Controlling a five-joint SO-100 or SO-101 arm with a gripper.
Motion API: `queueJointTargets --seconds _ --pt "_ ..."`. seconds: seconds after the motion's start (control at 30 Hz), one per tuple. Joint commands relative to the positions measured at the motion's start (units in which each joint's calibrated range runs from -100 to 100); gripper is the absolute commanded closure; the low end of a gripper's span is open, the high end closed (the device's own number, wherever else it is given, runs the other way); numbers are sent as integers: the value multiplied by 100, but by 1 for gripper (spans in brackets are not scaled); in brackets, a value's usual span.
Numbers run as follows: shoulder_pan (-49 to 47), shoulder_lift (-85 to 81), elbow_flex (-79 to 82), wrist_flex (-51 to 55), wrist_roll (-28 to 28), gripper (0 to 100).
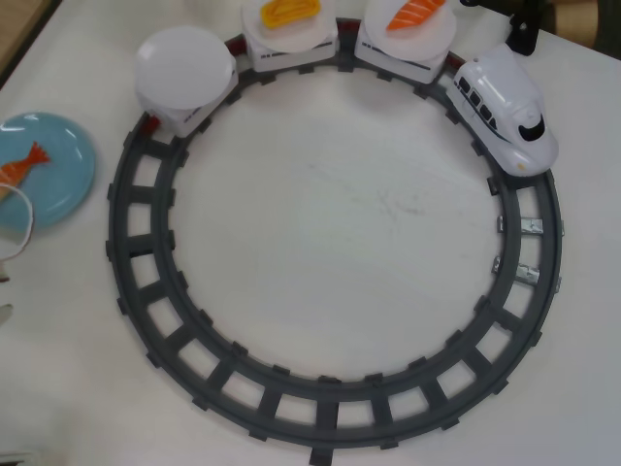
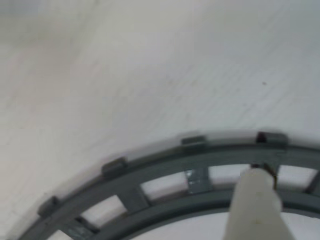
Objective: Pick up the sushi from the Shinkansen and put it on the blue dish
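Fingers: in the wrist view only one pale, blunt tip of my fingers [image 2: 255, 200] shows, at the lower right. The other is out of frame, so I cannot tell whether they are spread or pressed together. Nothing is seen held.
Fingers, place: the tip hangs over the dark grey curved plastic track [image 2: 165, 162], at a stretch with small silvery tabs.
Sushi: the small orange-and-white striped shrimp sushi [image 1: 21, 165] lies on the round light-blue dish [image 1: 63, 184] at the left edge of the white bench [image 1: 340, 223].
Long axis: diagonal, red forked tail pointing to the far right corner, body partly cut off by the frame.
Bearing: judged, the sushi is close to my fingers, on the same left side of the track ring.
Shinkansen: the white bullet-nosed toy Shinkansen [image 1: 505, 107] stands on the track near the far right corner. Its three cars carry a bare white plate [image 1: 184, 63], a yellow egg piece [image 1: 286, 12] and an orange salmon slab [image 1: 417, 14].
Task state: judged complete, placement made.
Open room: the bench inside the ring is bare. The raised track rails are the only snag for a low retreat.
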Motion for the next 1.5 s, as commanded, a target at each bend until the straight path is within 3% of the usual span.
queueJointTargets --seconds 0.0,0.43,0.6,1.07,1.47 --pt "-3 -593 549 -189 -113 92" --pt "-179 -2841 2470 -1004 -87 94" --pt "-373 -2766 2479 -1038 -113 95" --pt "-303 -2692 3840 -2703 -113 97" --pt "-311 -4210 4562 -2312 -187 97"
